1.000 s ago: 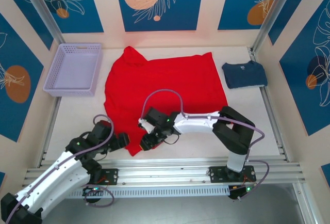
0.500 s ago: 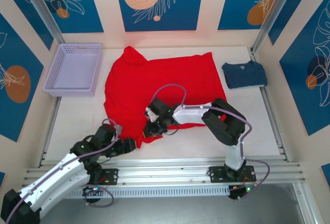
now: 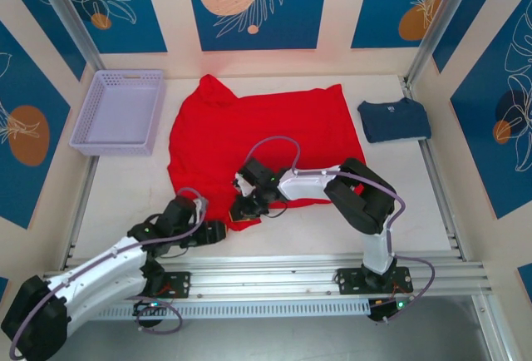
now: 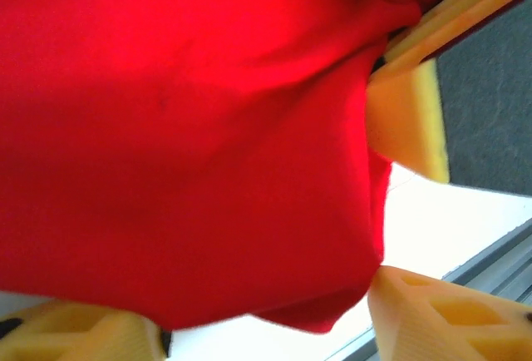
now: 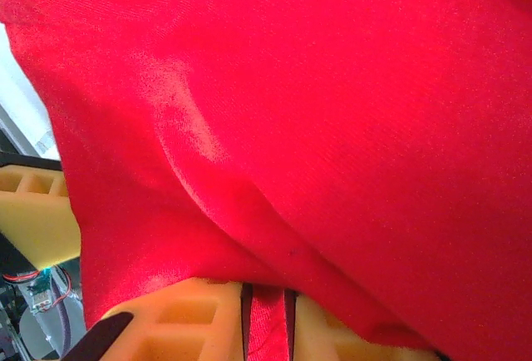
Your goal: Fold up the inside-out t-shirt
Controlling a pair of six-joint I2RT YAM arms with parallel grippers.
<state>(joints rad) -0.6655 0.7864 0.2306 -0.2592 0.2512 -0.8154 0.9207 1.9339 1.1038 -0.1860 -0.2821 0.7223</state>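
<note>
Red t-shirt (image 3: 258,132) is mid-table, spread mostly flat, with one sleeve bunched at the far-left corner. The near-left hem corner is pulled up off the table (image 3: 332,228).

Right gripper (image 3: 246,208) sits on that corner. In the right wrist view its pads (image 5: 191,319) stand slightly apart with a thin strip of red cloth between them.

Left gripper (image 3: 218,232) is just beside it at the near edge. Its fingers (image 4: 449,311) stand spread with the hem hanging between them. Can't tell if they touch the cloth, the view is too close.

Progress, my read: early. No finished fold visible, only a corner grabbed. All folds are left to do.

Containers: lavender basket (image 3: 112,150) at far left, well apart from the shirt, nothing in it. Folded navy t-shirt (image 3: 395,120) sits far right on the table, not in any container.
</note>
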